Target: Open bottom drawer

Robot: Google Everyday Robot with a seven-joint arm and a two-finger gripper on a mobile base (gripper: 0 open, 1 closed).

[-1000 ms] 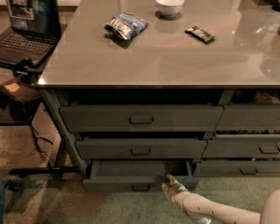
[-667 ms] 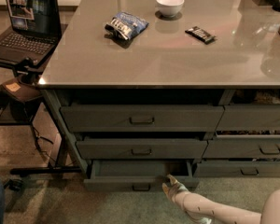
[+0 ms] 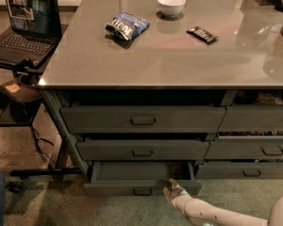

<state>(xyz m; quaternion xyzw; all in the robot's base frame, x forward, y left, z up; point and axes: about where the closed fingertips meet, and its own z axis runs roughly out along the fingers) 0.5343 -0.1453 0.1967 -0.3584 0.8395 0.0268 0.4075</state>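
Bottom drawer [image 3: 118, 188], lowest wide front, stands part-way out; hand [image 3: 171, 188] sits at its top rim just right of the pull handle [image 3: 142, 191], clenched or released cannot be told; the robot would best draw straight outward and level, since an off-centre pull may skew it.

An office break area is suggested. On a wide grey bench [image 3: 179, 65], a white bowl [image 3: 171, 4], a chip bag [image 3: 127, 26] and a wrapped snack bar [image 3: 202, 34] are laid out. Left of the bench, an open laptop [image 3: 30, 20] is set on a small stand [image 3: 19, 62]. Below the bench front, the gripper [image 3: 172, 188] is seen at the pulled-out bottom drawer [image 3: 127, 172], above carpet [image 3: 61, 206].
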